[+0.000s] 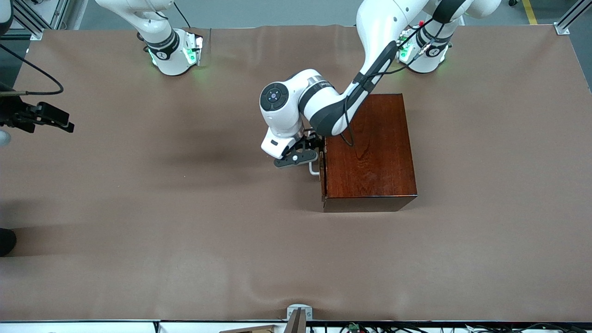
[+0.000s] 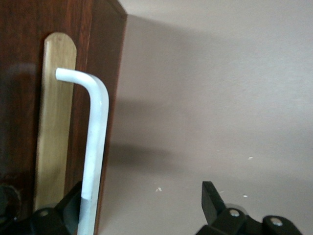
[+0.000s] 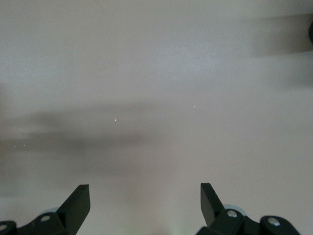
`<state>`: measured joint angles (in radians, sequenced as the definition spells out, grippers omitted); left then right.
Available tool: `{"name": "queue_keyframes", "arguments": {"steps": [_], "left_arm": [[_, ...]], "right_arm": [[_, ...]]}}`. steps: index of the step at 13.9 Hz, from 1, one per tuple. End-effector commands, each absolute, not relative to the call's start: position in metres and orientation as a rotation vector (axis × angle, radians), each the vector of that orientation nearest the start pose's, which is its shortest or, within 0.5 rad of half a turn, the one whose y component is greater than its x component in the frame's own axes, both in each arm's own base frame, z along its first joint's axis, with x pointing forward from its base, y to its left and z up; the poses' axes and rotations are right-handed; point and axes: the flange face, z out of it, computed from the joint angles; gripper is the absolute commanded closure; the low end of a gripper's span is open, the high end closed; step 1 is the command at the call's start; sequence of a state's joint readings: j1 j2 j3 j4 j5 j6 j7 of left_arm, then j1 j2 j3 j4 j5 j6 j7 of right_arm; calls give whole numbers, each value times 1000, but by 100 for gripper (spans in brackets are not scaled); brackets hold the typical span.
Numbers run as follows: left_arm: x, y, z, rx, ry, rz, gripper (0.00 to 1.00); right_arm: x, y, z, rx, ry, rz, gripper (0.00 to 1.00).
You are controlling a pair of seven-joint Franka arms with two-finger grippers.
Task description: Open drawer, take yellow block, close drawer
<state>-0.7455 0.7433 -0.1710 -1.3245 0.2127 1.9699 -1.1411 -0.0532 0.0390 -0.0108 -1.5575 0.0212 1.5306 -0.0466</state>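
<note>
Left arm bent down at the drawer front.
Left gripper (image 2: 142, 208) open, one finger (image 2: 73, 205) by the handle (image 2: 95, 147); right gripper (image 3: 145, 203) open over table (image 1: 138, 208).

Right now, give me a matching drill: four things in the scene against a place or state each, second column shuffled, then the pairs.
Column one:
1. left gripper
2. right gripper
3. drawer
4. handle

Column two:
A. white bent bar on the drawer front
B. open over bare tablecloth, arm waiting
C. open a crack, in the dark wooden box
D. open at the handle, one finger beside the bar

Pairs: 1-D, 2-B, 3-C, 4-A
</note>
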Motion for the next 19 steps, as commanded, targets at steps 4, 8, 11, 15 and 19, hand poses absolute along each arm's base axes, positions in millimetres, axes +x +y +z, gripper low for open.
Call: {"name": "queue_keyframes", "arguments": {"steps": [4, 8, 11, 15, 19], "left_arm": [[476, -576, 306, -3118, -288, -148, 0], [474, -583, 310, -3156, -331, -182, 0], [473, -589, 314, -3188, -355, -209, 0], [470, -597, 318, -3232, -365, -242, 0], [466, -602, 316, -3246, -358, -245, 0]], "right_arm": [[569, -32, 610, -3116, 31, 68, 0], [575, -32, 609, -3116, 31, 24, 0], [580, -22, 601, -3120, 3, 47, 0], [590, -6, 594, -3117, -31, 4, 0], [596, 11, 581, -3110, -68, 35, 0]]}}
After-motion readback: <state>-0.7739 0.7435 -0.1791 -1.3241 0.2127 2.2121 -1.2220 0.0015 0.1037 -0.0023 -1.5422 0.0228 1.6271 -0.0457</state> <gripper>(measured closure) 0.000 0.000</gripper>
